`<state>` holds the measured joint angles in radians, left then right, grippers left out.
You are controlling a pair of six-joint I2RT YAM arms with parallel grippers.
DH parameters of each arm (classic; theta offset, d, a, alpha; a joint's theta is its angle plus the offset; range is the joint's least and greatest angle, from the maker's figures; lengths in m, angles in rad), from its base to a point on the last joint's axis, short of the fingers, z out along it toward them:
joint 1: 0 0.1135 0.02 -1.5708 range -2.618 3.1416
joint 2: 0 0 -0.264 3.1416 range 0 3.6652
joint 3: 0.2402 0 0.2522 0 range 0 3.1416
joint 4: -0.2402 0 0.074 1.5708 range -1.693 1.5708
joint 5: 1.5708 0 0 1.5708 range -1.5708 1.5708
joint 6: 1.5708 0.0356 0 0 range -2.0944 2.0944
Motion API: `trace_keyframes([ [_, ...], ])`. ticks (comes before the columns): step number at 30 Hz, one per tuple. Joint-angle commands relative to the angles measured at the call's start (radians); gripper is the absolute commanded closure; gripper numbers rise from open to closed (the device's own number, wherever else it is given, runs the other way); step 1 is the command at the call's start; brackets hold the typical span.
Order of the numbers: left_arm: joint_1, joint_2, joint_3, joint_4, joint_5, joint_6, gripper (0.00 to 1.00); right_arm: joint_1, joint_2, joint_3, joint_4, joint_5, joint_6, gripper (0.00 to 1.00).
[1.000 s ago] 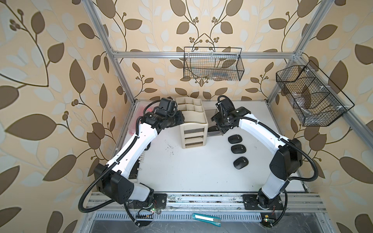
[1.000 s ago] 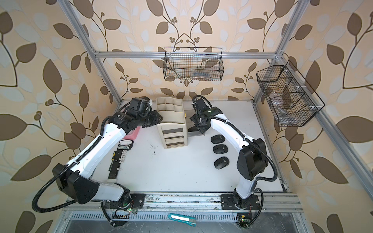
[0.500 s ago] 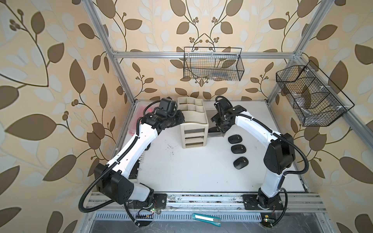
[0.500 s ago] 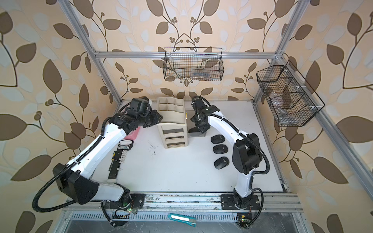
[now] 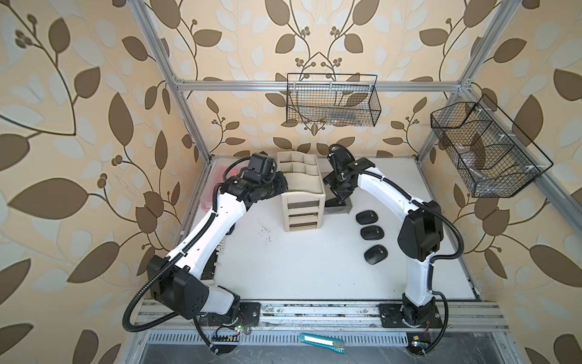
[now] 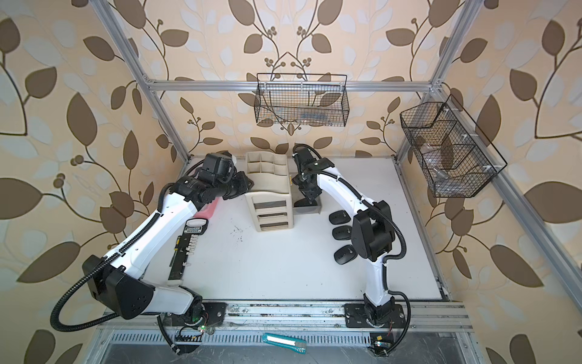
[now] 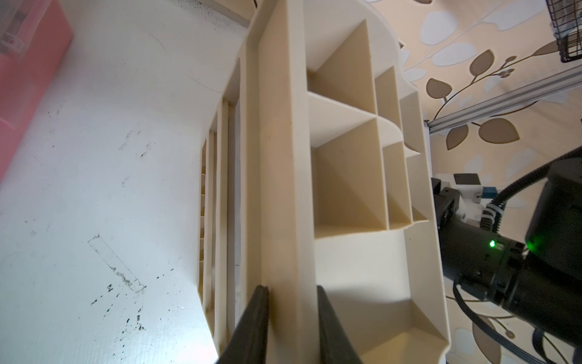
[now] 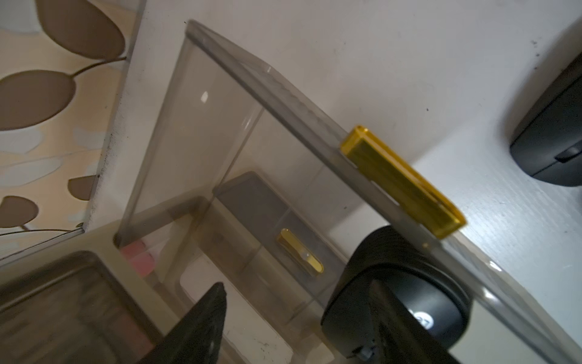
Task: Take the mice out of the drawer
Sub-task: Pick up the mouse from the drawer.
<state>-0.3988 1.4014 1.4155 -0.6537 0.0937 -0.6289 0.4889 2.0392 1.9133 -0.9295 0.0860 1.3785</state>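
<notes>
Right wrist view: right gripper (image 8: 299, 302) is spread wide over the pulled-out clear drawer (image 8: 277, 89), the black mouse (image 8: 434, 312) in there sits under one finger, not centred between them, while left gripper (image 7: 291, 291) pinches the organiser (image 7: 283, 157) rim

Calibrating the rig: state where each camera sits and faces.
Both top views: high at the front, facing down and back over the table; left arm and right arm show.
Left wrist: on its arm, facing along the left hand, clamped on the organizer rim.
Right wrist: on its arm, facing past the open right hand into the drawer holding a mouse.
Shared: organizer, in top and left wrist views.
</notes>
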Motion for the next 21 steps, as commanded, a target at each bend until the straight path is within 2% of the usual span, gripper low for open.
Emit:
trace_keyframes([
  [1, -0.009, -0.01, -0.009, 0.002, -0.003, 0.003, 0.75, 0.0, 0.023, 0.07, -0.063, 0.015, -0.019, 0.28],
  [7, -0.009, -0.012, -0.008, 0.004, 0.0, 0.005, 0.75, 0.001, -0.045, 0.04, -0.14, 0.026, -0.038, 0.27],
  [11, -0.009, -0.012, -0.01, 0.021, 0.013, -0.007, 0.76, -0.009, -0.093, -0.082, -0.107, -0.025, -0.021, 0.27],
  [21, -0.019, -0.025, -0.038, 0.053, 0.032, -0.065, 0.79, -0.014, -0.032, -0.078, -0.154, -0.049, -0.038, 0.25],
])
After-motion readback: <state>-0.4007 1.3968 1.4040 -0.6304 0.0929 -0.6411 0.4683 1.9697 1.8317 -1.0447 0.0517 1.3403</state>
